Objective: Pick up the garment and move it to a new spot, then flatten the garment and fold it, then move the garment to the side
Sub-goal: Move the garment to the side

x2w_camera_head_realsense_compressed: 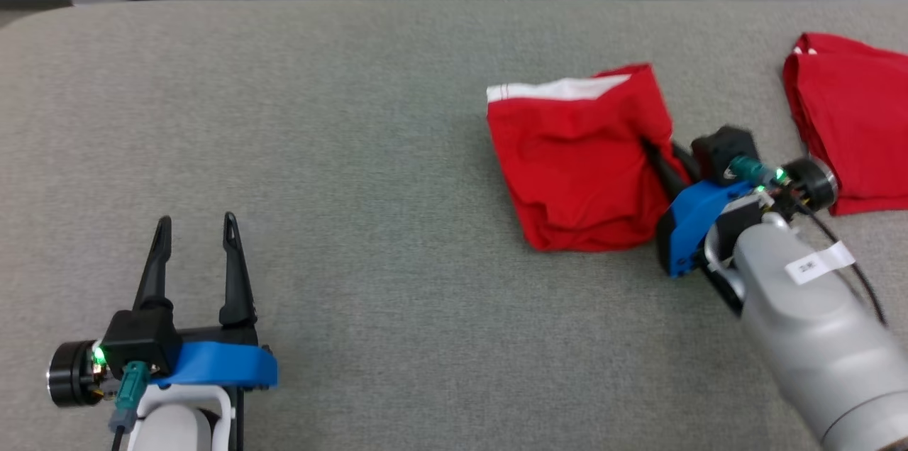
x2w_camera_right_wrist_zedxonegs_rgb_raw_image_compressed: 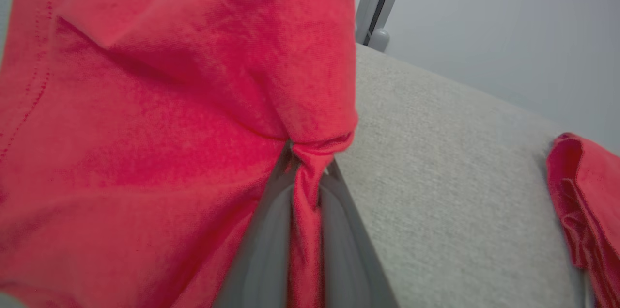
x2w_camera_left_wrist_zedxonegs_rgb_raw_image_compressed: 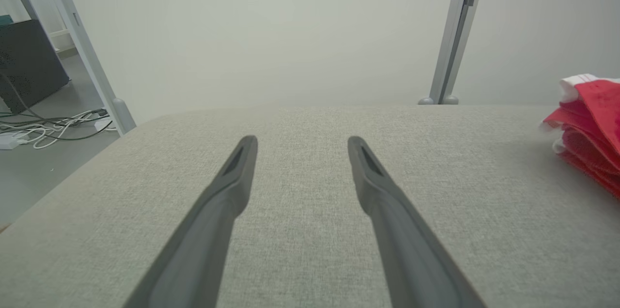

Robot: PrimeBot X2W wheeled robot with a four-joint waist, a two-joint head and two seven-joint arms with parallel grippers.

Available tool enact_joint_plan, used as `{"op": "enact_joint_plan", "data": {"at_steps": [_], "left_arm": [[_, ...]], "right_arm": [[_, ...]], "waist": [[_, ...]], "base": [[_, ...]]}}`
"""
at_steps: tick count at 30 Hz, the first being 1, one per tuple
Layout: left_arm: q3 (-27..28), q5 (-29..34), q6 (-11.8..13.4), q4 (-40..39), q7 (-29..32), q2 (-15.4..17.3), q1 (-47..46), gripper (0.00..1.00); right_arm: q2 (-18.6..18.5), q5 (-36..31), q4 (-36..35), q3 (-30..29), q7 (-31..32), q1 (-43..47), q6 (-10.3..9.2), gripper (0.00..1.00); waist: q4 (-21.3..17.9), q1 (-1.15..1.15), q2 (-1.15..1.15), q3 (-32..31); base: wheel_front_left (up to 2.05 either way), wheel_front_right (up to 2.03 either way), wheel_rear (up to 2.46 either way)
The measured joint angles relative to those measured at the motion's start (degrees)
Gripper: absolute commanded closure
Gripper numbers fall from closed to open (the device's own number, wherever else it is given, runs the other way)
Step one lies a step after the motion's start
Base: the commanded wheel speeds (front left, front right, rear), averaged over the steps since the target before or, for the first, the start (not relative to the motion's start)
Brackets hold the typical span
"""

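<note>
A folded red garment point(x2w_camera_head_realsense_compressed: 578, 164) with a white band along its top edge lies right of centre on the grey table point(x2w_camera_head_realsense_compressed: 319, 153). My right gripper point(x2w_camera_head_realsense_compressed: 656, 160) reaches in from the lower right and is shut on the garment's right edge. In the right wrist view a pinch of red cloth point(x2w_camera_right_wrist_zedxonegs_rgb_raw_image_compressed: 305, 187) is squeezed between the two fingers point(x2w_camera_right_wrist_zedxonegs_rgb_raw_image_compressed: 261, 250), and the garment point(x2w_camera_right_wrist_zedxonegs_rgb_raw_image_compressed: 160, 129) bunches up around them. My left gripper point(x2w_camera_head_realsense_compressed: 195, 227) moves above the table at the lower left, open, with nothing between its fingers point(x2w_camera_left_wrist_zedxonegs_rgb_raw_image_compressed: 227, 192). The garment's edge point(x2w_camera_left_wrist_zedxonegs_rgb_raw_image_compressed: 588, 129) shows at the right of the left wrist view.
A second red cloth point(x2w_camera_head_realsense_compressed: 851, 118) lies at the table's far right edge, also seen as folded red cloth point(x2w_camera_right_wrist_zedxonegs_rgb_raw_image_compressed: 586, 211) in the right wrist view. A metal post point(x2w_camera_left_wrist_zedxonegs_rgb_raw_image_compressed: 453, 32) stands behind the table. Cables point(x2w_camera_left_wrist_zedxonegs_rgb_raw_image_compressed: 48, 129) lie on the floor off the left edge.
</note>
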Motion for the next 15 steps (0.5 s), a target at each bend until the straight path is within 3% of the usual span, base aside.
{"op": "enact_joint_plan", "data": {"at_steps": [7, 15], "left_arm": [[0.41, 0.8, -0.29, -4.58, 0.01, 0.83, -2.04, 0.0], [1.57, 2.27, 0.15, -10.59, 0.0, 3.94, -2.91, 0.0]], "right_arm": [[-7.64, 0.64, -3.18, 5.45, 0.12, -7.03, 0.0, 1.0], [-17.19, 5.28, -6.95, 6.33, 1.36, -13.6, -0.01, 1.0]], "waist": [[-4.82, 0.01, 0.01, 5.19], [-13.05, 0.01, 0.0, 11.82]], "base": [[0.0, 0.0, 0.0], [0.0, 0.0, 0.0]]}}
